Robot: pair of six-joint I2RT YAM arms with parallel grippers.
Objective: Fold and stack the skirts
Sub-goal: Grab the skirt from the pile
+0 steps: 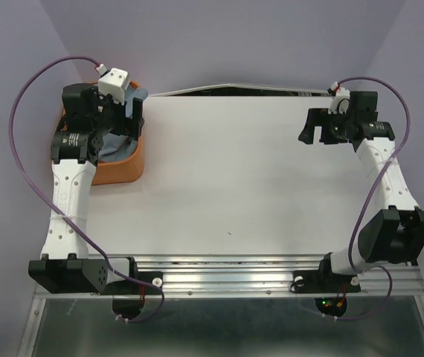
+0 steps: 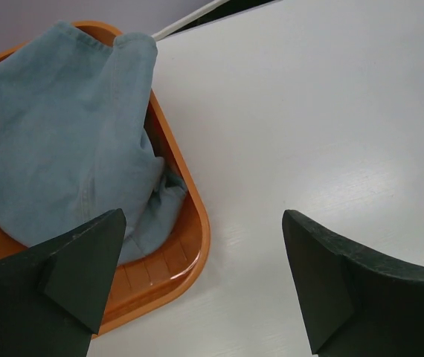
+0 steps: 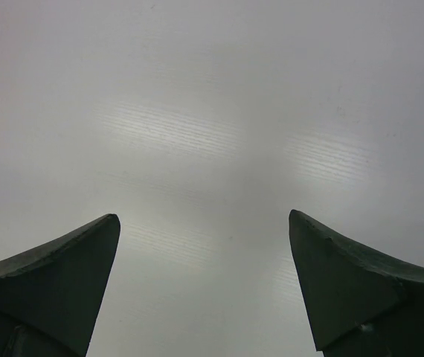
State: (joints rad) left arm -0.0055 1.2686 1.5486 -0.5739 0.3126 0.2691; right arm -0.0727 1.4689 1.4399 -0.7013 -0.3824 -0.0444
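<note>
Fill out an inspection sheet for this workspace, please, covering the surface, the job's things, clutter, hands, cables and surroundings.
Surface: white table, bare across the middle and right.
Job's things: light blue denim skirt lies bunched in the orange basket at the far left corner, one end draped over the rim; no second skirt seen.
Clutter: nothing seen.
Hands: left hand open and holding nothing, over the basket's edge; right hand open and holding nothing, over bare table.
Cables: left purple cable and right purple cable each loop wide from the wrist down towards the base.
Surroundings: plain lavender walls; metal rail carrying the arm bases.
</note>
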